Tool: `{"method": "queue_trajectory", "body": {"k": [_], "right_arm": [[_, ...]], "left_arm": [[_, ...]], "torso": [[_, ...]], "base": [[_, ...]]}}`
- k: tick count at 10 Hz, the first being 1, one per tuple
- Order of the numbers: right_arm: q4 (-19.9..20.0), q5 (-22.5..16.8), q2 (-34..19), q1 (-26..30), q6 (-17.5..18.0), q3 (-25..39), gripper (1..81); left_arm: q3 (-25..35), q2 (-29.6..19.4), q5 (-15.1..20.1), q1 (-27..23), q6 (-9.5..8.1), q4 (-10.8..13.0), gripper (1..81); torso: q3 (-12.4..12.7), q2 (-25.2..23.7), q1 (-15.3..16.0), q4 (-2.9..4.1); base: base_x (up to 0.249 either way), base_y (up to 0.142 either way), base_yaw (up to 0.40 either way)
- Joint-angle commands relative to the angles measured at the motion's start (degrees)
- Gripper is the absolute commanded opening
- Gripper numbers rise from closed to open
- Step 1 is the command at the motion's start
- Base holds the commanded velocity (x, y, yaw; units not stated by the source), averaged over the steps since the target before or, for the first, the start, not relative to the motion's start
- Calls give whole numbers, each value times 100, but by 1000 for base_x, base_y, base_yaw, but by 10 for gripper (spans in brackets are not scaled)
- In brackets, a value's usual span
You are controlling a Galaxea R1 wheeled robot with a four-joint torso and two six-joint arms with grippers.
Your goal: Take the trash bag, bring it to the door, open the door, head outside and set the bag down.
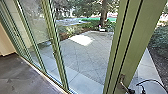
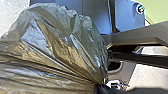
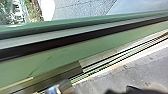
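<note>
one trash bag (image 2: 62, 42), several green posts (image 1: 142, 32)

The shiny, see-through trash bag (image 2: 57, 47) bulges, its creases drawn together, and the green-framed door (image 1: 140, 37) stands upright.

Head view: mounted high, facing forward and down, near green door framing (image 1: 115, 50), paving (image 1: 86, 58) farther off | Left wrist view: from wrist, close upon trash bag (image 2: 57, 47) | Right wrist view: from wrist, close over green door framing, facing down | Shared, head/right wrist: green door framing, paving, indoor floor (image 1: 20, 75)
</note>
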Motion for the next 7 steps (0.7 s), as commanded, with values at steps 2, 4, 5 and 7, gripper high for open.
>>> {"method": "queue_trajectory", "body": {"k": [2,4,5,7], "right_arm": [[87,-2983,108,309,-10,-82,811],[140,-2991,134,486,-1,-179,811],[228,-2983,143,539,-1,-240,811],[457,-2983,213,653,-1,-390,811]], "left_arm": [[39,-1,365,-140,-31,-11,10],[39,8,373,-140,-31,-11,10],[39,8,373,-140,-31,-11,10],[39,-1,373,-131,-31,-11,10]], "torso": [[0,0,0,0],[4,-2,-5,0],[4,-2,-6,0],[4,-2,-11,0]], "base": [[0,0,0],[0,0,0],[0,0,0],[0,0,0]]}}
